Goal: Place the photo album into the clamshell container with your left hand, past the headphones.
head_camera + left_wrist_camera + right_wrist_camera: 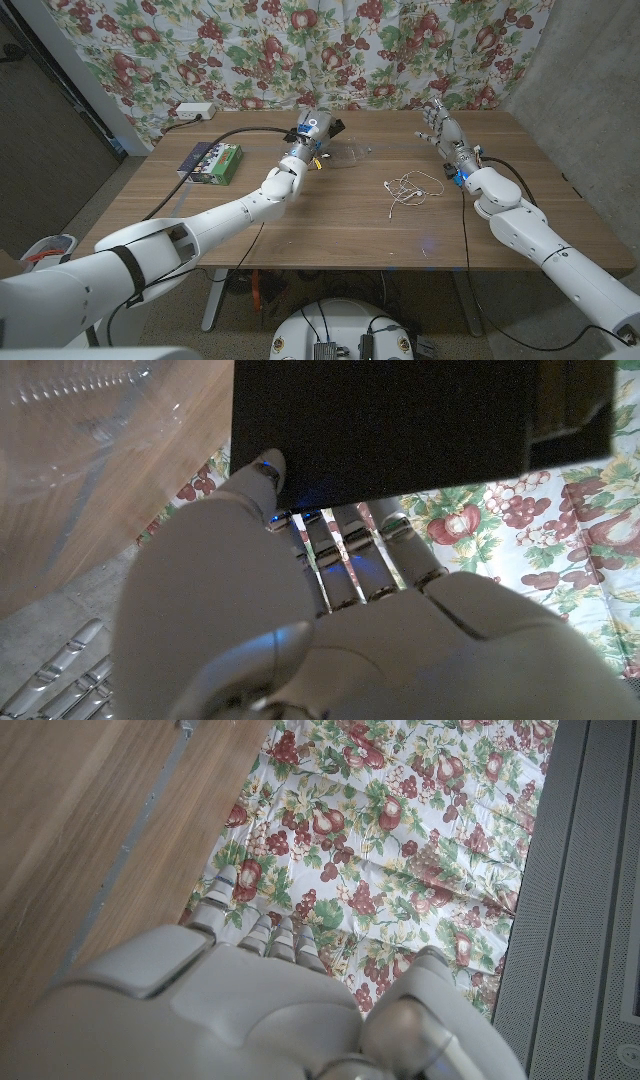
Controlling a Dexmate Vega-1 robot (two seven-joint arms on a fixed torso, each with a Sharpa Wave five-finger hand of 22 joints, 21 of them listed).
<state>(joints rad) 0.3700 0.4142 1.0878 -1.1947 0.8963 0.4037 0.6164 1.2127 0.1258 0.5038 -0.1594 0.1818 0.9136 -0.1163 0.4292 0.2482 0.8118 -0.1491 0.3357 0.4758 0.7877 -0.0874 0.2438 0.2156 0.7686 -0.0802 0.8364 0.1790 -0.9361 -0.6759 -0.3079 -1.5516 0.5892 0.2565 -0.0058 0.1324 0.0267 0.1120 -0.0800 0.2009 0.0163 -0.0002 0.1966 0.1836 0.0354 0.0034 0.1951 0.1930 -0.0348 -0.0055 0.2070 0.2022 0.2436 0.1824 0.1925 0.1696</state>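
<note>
Above wooden table [330,225], left hand [307,135] grips photo album [400,420]; right hand [440,128] spread, empty.

I see a matt black album [400,420], a clear glossy plastic clamshell [80,410], and a smooth wooden table [330,225].

I see brown wood-grain counter [330,235], backdrop curtain [300,50] white w/ red fruit & green leaves. Photo album [400,420] black, clamshell container [345,153] clear, headphones [410,188] white, box [212,162] green/white. Both arms white/grey.
</note>
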